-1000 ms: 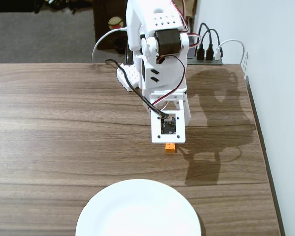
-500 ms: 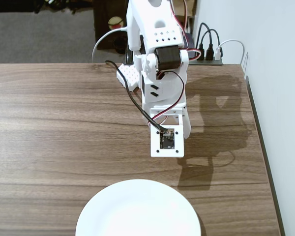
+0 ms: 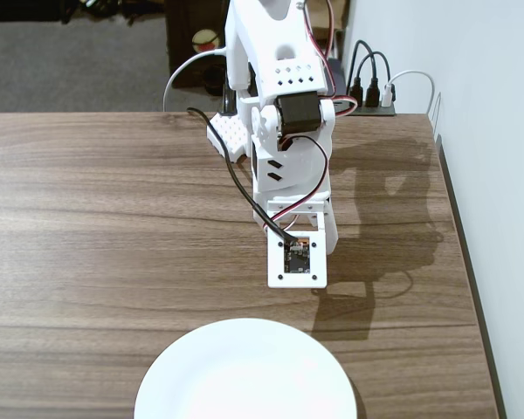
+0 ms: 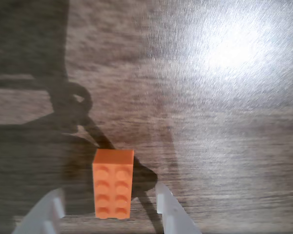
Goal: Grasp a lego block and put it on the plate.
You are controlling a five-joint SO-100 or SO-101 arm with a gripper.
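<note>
In the wrist view an orange lego block (image 4: 113, 183) with two rows of studs lies on the wood table, between my two pale fingers (image 4: 168, 209). My gripper (image 4: 110, 204) is open, with a gap on each side of the block. In the fixed view the white arm (image 3: 284, 131) reaches down over the table and its camera board (image 3: 298, 257) hides the block. The white plate (image 3: 244, 371) sits at the near edge, a little in front of and left of the gripper.
A wall (image 3: 489, 131) runs along the table's right edge. Cables and a power strip (image 3: 367, 96) sit behind the arm's base. A wide stretch of wood table (image 3: 96, 218) lies left of the arm.
The gripper has moved down and toward the plate. The orange block, visible below the camera board a second ago, is now hidden under it in the fixed view.
</note>
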